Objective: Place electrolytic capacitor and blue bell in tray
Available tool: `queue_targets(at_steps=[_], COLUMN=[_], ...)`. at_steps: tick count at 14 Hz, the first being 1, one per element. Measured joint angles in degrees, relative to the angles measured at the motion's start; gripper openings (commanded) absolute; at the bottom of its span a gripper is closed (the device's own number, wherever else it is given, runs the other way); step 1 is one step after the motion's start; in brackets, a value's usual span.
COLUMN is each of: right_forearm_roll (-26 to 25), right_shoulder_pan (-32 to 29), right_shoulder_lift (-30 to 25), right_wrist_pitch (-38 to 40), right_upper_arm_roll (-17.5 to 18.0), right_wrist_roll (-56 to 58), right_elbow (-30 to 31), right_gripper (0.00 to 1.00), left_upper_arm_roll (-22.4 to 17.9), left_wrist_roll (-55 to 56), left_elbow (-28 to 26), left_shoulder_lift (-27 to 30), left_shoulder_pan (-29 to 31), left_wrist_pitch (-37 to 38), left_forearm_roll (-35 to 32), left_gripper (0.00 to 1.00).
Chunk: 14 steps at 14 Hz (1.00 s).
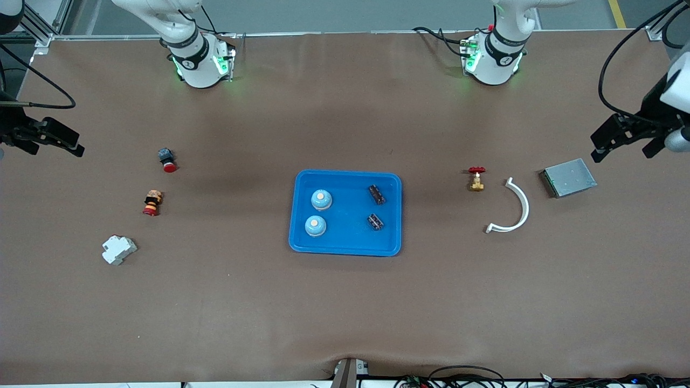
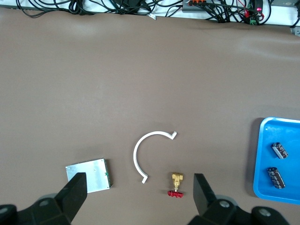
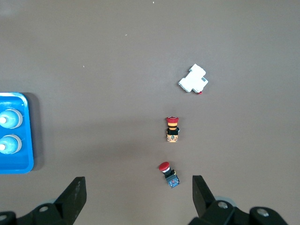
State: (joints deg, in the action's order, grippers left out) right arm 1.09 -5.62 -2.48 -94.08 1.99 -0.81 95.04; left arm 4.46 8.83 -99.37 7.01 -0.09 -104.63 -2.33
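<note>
Front: blue tray (image 1: 345, 178) mid-counter held two light-blue bells (image 1: 321, 199), white tops, and two dark capacitors (image 1: 377, 194). My left gripper (image 1: 620, 137) and right gripper (image 1: 56, 141) sat partly cut off at the counter's ends.

Left wrist: jaws wide open, empty; tray cropped, capacitors only.

Right wrist: jaws wide open, empty; tray cropped, bells only.

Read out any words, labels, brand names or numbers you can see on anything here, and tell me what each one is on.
None can be read.
Electrolytic capacitors in the tray: pale sleeve markings, too small to read.
Blue bells: no text visible.
Grey metal plate, white block, push buttons: nothing legible.
Arm-base bands: a small mark, unreadable.
</note>
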Motion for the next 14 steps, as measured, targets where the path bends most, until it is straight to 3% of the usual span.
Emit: queue_targets(at_steps=[3,8,14], right_forearm_roll=[0.0,-0.1,-0.2], right_shoulder_pan=[0.0,-0.1,-0.2], right_shoulder_lift=[0.0,0.0,0.0], right_wrist_pitch=[0.0,0.0,0.0], right_upper_arm_roll=[-0.2,-0.4,-0.4], right_wrist_roll=[0.0,0.1,0.8], right_elbow=[0.0,0.0,0.0], right_gripper=[1.0,1.0,1.0], left_upper_arm_roll=[0.1,0.1,2.0], left_wrist_roll=[-0.8,-8.1,-1.4], left_elbow=[-3.0,-2.4,-1.9], left_shoulder_lift=[3.0,2.7,2.6], left_shoulder_pan=[0.0,0.0,-0.1], left_wrist_pitch=[-0.9,-1.6,-1.6], left_forearm_roll=[0.1,0.1,0.2], left_gripper=[1.0,1.0,1.0])
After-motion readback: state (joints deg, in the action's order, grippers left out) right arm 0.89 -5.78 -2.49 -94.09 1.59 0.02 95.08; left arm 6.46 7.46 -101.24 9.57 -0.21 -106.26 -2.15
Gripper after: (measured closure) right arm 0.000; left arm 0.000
